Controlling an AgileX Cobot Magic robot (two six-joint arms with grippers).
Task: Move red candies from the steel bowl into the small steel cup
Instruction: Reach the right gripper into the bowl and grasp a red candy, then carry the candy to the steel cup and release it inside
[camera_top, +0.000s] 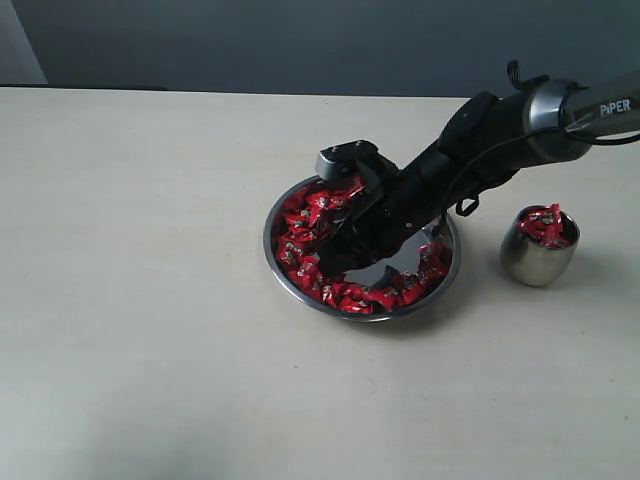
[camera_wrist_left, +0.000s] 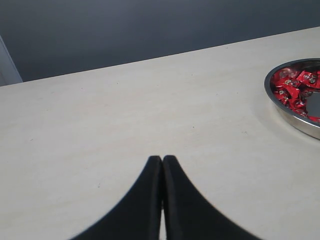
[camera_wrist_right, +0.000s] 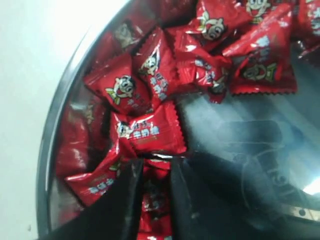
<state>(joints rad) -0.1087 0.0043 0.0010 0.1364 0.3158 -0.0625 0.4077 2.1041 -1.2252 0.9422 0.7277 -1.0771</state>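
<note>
Right gripper: jaws narrowly apart, one sweet between them; pinched or not, cannot tell.
Red candies: heaped just ahead of and beside the fingertips, inside the steel bowl.
Handling: light, crinkly, slippery wrappers; best pinched across the plump middle, not the crimped ends.
Arm pose: slanted steeply down into the bowl.
Small steel cup: back beside the forearm, well apart.

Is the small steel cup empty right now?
No, red candies are piled inside the small steel cup and show above its rim in the exterior view.
</note>
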